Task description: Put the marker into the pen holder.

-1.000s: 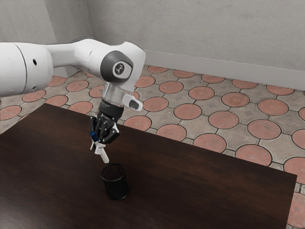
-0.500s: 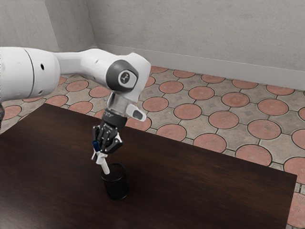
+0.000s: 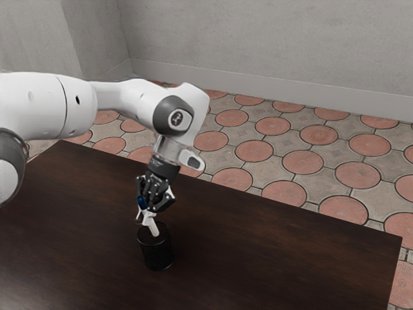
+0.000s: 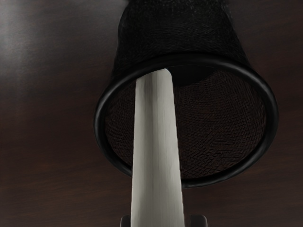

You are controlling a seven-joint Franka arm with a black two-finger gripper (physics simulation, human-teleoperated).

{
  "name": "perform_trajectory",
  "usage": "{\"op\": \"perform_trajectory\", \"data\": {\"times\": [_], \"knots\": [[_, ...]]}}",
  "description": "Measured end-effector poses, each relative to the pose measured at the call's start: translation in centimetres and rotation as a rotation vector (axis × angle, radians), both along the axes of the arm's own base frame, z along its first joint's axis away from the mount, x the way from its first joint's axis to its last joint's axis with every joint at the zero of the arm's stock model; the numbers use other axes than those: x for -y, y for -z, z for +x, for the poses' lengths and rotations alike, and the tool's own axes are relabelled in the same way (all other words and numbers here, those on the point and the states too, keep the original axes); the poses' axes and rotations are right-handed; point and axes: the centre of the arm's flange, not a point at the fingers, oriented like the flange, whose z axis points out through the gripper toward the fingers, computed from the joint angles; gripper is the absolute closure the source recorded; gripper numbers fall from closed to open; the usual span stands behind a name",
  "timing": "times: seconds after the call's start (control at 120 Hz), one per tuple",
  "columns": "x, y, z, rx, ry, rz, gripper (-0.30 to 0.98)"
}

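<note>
A white marker (image 3: 152, 227) with a blue upper part slants downward from the jaws of a black gripper (image 3: 148, 214), its pale free end at the mouth of a black mesh holder (image 3: 157, 253). The jaws are closed to about the marker's width, clasping it from two sides above the holder. The tip sits within the rim. The holder stands upright below the jaws, its round opening facing up toward them, on a dark wooden table (image 3: 258, 252). Above the jaws, a white arm (image 3: 129, 97) bends down to the gripper. Beyond the table lie a floor (image 3: 303, 161) of round reddish tiles and a plain gray wall (image 3: 271, 39).
</note>
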Motion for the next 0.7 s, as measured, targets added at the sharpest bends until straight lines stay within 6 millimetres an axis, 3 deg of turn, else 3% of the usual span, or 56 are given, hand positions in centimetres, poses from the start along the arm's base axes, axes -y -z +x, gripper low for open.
{"op": "perform_trajectory", "data": {"times": [0.167,0.325,0.442,0.508,0.608,0.7], "knots": [[-0.7,1.6,1.0,0.036,-0.001,0.008,0.75],[-0.5,1.9,1.3,0.055,-0.005,-0.002,0.4],[-0.5,1.5,1.5,0.071,-0.009,-0.008,0.23],[-0.4,-2.3,1.8,0.161,-0.009,-0.026,0.17],[-1.3,-11.9,1.5,0.393,-0.016,-0.068,0.1],[-3.8,-20.2,-0.3,0.597,-0.04,-0.101,0.07]]}}
